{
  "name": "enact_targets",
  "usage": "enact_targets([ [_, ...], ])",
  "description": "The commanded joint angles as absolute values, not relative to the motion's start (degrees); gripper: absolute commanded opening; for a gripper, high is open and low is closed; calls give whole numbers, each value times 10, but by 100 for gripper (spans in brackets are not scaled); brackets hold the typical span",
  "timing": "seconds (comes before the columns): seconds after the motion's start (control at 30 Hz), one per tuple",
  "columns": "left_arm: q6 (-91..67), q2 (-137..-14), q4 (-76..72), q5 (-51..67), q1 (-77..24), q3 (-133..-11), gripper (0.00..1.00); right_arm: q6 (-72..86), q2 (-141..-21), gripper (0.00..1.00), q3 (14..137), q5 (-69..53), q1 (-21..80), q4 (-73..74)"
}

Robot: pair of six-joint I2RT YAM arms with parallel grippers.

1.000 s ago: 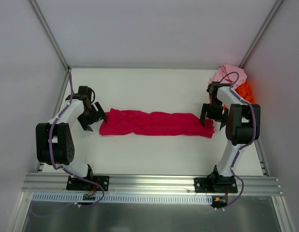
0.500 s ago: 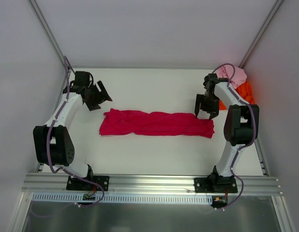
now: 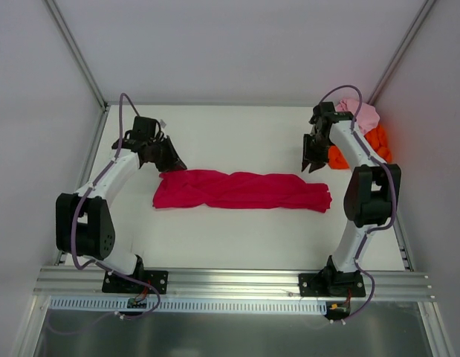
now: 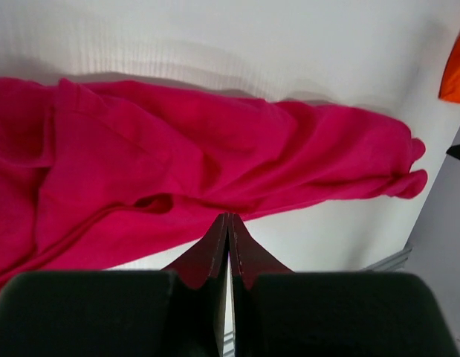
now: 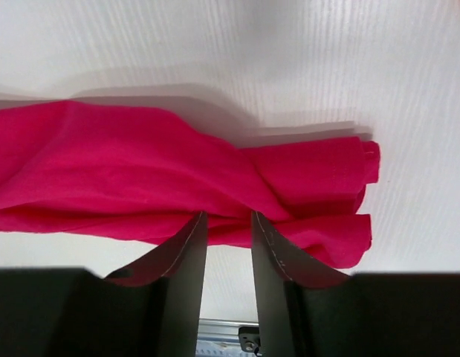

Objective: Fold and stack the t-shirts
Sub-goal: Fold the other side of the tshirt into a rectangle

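The crimson-magenta t-shirt [image 3: 241, 191] lies as a long twisted band across the middle of the table [image 3: 237, 137]. My left gripper [image 3: 172, 161] hovers at the far edge of its left end. It is shut, fingertips pressed together in the air above the cloth, and no cloth shows between them. My right gripper [image 3: 311, 162] is at the far edge of the shirt's right end [image 5: 311, 193]. Its jaws stand a narrow gap apart, tips [image 5: 226, 217] in the air, clear of the cloth. The pale pink t-shirt [image 3: 361, 114] and the orange t-shirt [image 3: 378, 141] lie bunched in the far right corner.
White walls enclose the table on the left, back and right. An aluminium rail [image 3: 230, 281] carrying both arm bases runs along the near edge. The orange cloth [image 4: 455, 67] shows at the right edge of the left wrist view.
Both arms swung to the far side of the shirt and rose up off its two ends. The left gripper closed fully and the right jaws narrowed. The shirt has stayed in place.
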State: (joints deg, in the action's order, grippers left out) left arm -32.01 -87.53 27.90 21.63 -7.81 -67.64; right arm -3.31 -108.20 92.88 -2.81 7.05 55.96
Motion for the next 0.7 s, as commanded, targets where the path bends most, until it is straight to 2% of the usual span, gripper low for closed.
enact_targets([
  [0.0, -326, -877, 262, 237, -86, -657, 0, -28, -1049, 31, 945, -69, 80, 583],
  [0.03, -325, -880, 259, 237, -86, -650, 0, -26, -1049, 17, 941, -77, 82, 583],
  [0.07, -324, -882, 256, 237, -87, -647, 0, -25, -1048, 11, 938, -83, 86, 582],
  [0.23, -323, -907, 257, 222, -91, -642, 0, -19, -1040, 1, 900, -119, 101, 576],
  [0.67, -328, -997, 306, 166, -99, -656, 0, -11, -1031, 1, 859, -113, 117, 591],
])
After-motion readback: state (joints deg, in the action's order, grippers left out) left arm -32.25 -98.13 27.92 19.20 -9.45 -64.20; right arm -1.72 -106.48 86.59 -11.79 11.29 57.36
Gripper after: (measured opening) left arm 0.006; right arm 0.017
